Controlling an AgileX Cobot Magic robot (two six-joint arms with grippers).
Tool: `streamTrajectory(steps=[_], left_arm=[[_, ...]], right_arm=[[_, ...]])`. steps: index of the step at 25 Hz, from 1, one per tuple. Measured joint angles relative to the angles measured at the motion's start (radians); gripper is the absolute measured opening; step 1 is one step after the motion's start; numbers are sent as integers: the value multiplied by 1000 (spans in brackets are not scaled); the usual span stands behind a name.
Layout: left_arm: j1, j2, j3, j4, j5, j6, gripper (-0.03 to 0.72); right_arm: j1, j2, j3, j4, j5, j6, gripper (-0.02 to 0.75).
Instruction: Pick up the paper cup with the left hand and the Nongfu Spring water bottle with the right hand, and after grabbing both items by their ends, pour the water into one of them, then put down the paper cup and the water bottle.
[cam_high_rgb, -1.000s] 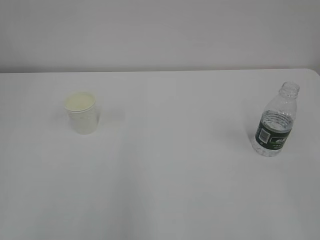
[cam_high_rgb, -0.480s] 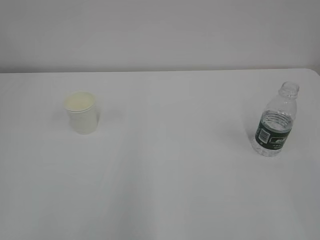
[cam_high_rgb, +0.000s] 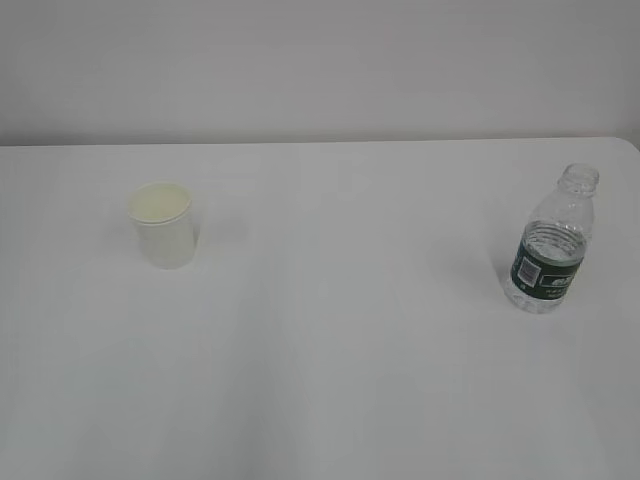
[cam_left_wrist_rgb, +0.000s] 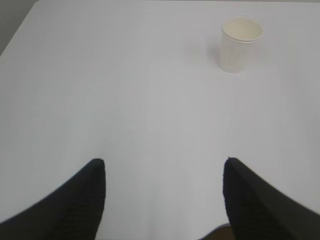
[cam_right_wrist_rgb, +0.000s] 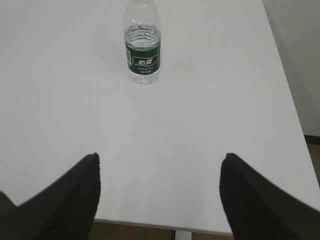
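The cup (cam_high_rgb: 162, 225) stands upright on the left of the white table (cam_high_rgb: 330, 350), its rim up and its cream inside showing. The bottle (cam_high_rgb: 551, 242) stands upright near the table's right edge, capless, with a green label around its middle; water (cam_right_wrist_rgb: 143, 40) seems to reach about the top of the label, though the level is hard to read through the ribbed plastic. The two are well apart, with bare tabletop between them.

Neither arm shows in the exterior view. In the left wrist view the left hand (cam_left_wrist_rgb: 162, 192) has its jaws spread wide over bare table, the cup well ahead and a little to the right. In the right wrist view the right hand (cam_right_wrist_rgb: 159, 192) is likewise spread wide and holds nothing, the bottle well ahead of it, near the table's right edge.
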Motion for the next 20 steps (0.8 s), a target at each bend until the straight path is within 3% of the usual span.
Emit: streamTrajectory(steps=[15, 20], left_arm=[[0, 0, -2, 0, -11, 0, 524], [0, 4, -20, -18, -196, 0, 522]], right_arm=[[0, 0, -4, -2, -13, 2, 569], [0, 0, -21, -2, -82, 9, 570]])
